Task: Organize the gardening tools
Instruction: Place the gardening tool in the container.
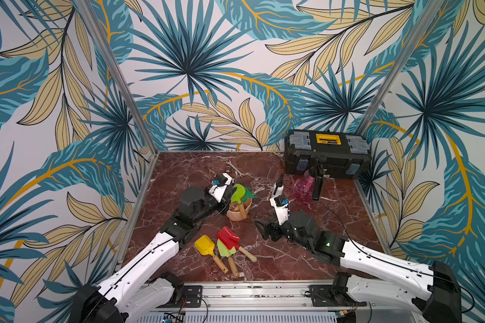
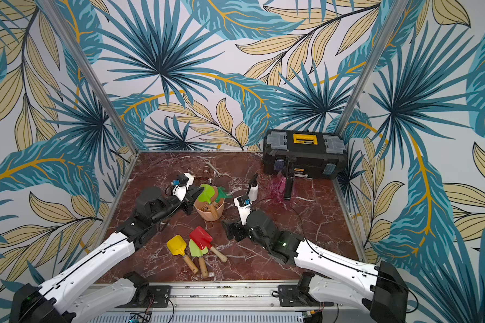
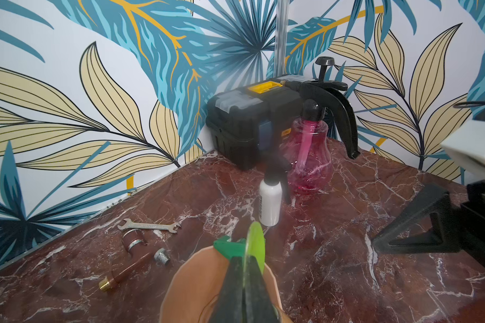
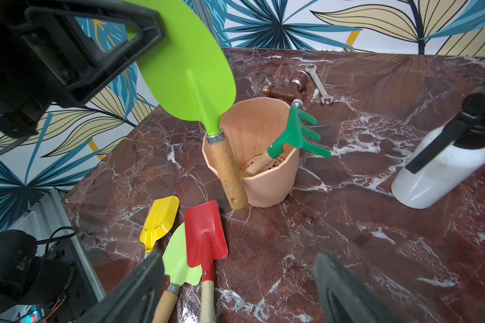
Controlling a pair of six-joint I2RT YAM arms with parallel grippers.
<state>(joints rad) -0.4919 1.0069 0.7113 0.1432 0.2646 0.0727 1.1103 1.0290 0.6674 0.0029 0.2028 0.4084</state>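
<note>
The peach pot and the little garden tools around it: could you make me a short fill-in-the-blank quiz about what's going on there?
The dark-green rake stands with its handle inside the peach ___.
The left fingers pinch one lime-green trowel by its ___.
With the red shovel, yellow scoop and flat lime-green trowel, ___ tools lie on the table.
The right fingers stand ___, holding nothing.
Missing words: pot, blade, three, open.
</note>
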